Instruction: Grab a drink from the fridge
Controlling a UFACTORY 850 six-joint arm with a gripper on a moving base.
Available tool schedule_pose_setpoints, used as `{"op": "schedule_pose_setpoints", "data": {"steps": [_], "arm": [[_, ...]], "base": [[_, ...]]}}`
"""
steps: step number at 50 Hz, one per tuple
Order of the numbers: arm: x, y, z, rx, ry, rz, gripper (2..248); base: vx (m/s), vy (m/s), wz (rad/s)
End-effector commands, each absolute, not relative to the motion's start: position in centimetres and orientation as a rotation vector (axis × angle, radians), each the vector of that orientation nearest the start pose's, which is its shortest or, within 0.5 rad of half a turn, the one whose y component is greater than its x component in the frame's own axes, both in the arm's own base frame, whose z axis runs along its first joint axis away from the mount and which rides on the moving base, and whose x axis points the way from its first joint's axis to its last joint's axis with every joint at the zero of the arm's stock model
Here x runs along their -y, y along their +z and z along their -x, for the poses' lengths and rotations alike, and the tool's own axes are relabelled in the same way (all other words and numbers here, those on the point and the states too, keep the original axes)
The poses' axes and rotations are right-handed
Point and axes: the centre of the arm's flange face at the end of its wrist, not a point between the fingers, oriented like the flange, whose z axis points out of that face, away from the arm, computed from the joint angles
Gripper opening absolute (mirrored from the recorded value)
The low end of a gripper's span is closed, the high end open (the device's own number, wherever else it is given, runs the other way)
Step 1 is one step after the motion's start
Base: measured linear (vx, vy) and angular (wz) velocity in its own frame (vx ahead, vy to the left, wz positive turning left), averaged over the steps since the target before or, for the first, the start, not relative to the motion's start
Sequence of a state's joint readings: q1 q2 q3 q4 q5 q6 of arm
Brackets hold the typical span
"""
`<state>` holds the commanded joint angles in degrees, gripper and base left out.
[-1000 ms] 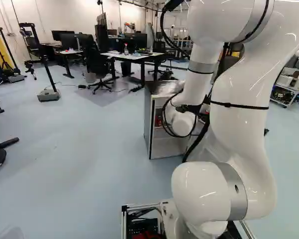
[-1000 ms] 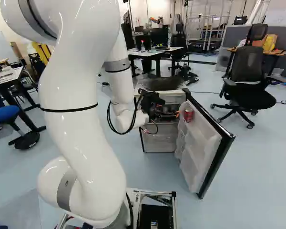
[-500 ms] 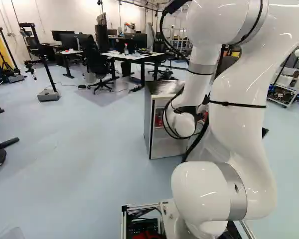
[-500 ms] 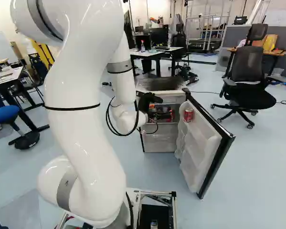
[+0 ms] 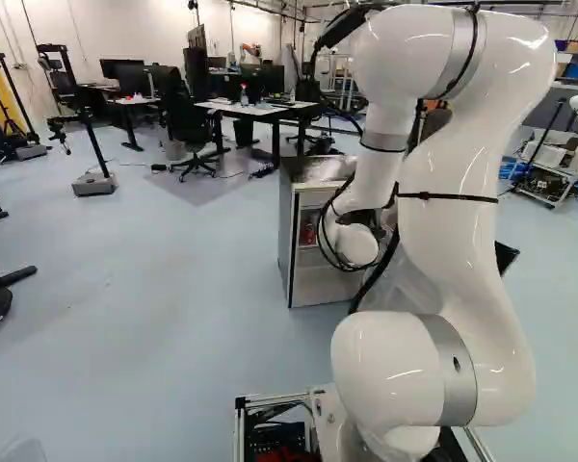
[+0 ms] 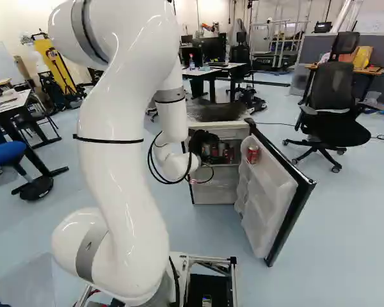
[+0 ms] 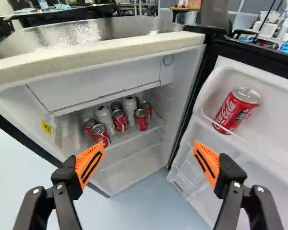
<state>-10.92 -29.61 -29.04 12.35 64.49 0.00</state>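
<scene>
At the right of the left base view, the white arm (image 5: 462, 212) is rising from its joint and bending down toward a small fridge (image 5: 285, 241). Its round wrist is hiding part of the fridge's front. Beyond the fridge, a black chair (image 5: 188, 123) is standing beside a white-topped table (image 5: 255, 110).

In the right base view, the arm is standing left of the middle, and the black gripper (image 6: 203, 139) is hovering in front of the fridge's inside. The door (image 6: 269, 198) is hanging wide open, its inner side holding a red can (image 6: 253, 155). An office chair (image 6: 329, 118) is standing past the door.

In the wrist view, the gripper (image 7: 148, 153) is facing the fridge, its two fingers with orange pads (image 7: 90, 164) standing wide apart. Ahead of it, red cans (image 7: 100, 135) and two silver cans (image 7: 104, 118) are clustering upright on a shelf (image 7: 129, 136) inside the fridge, below a white compartment (image 7: 98, 86). The door's red can is sitting apart from them, behind a rail (image 7: 233, 136).
</scene>
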Motion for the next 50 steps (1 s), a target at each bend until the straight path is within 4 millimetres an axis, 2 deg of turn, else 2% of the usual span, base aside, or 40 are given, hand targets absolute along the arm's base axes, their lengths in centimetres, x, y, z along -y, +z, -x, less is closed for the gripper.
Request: {"op": "schedule_pose_setpoints", "data": {"steps": [34, 50], "arm": [[8.1, 19.7, -41.9, -0.253, -1.611, 2.789, 247], [8.0, 17.8, -42.4, -0.186, -1.559, 2.786, 247]], "base": [[0.000, 0.000, 0.000], [0.000, 0.000, 0.000]]}}
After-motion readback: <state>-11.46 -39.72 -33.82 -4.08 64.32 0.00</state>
